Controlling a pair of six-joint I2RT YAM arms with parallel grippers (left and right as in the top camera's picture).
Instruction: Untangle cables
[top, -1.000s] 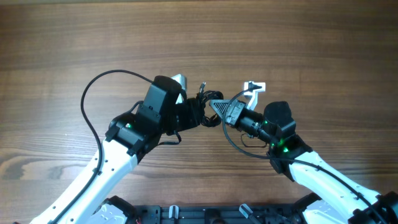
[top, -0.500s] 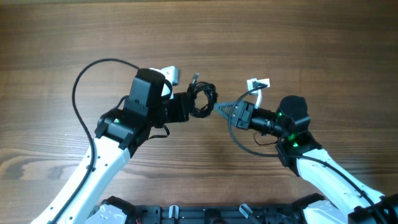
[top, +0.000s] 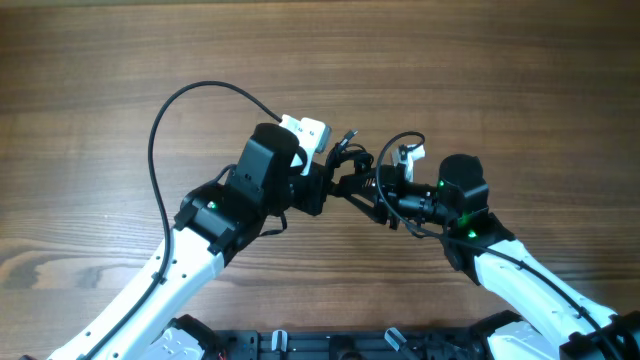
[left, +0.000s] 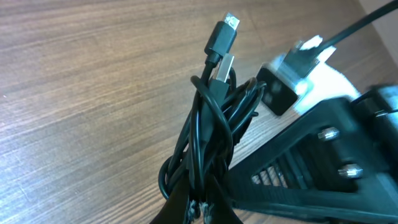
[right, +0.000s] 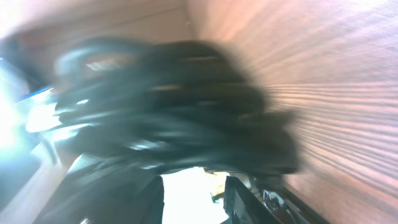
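Note:
The cables (top: 345, 162) are a knotted bundle of thin black cords held above the wooden table, between the two arms. My left gripper (top: 335, 180) is shut on the lower end of the bundle. In the left wrist view the cables (left: 211, 124) rise from my left gripper (left: 202, 202), with two plug ends (left: 222, 37) sticking out at the top. My right gripper (top: 372, 190) meets the bundle from the right. The right wrist view is blurred: the cables (right: 174, 118) lie across just beyond my right gripper (right: 194, 186), whose jaws stand apart with nothing between them.
A thick black wire (top: 160, 130) arcs from the left arm over the table's left half. A white camera mount (top: 305, 130) sits on the left wrist, and a smaller white one (top: 408, 153) on the right. A dark rail (top: 300, 345) runs along the front edge.
The right gripper let go of the bundle, opened and backed off, then came in again. The left arm swung the bundle left and then back right, still shut on it.

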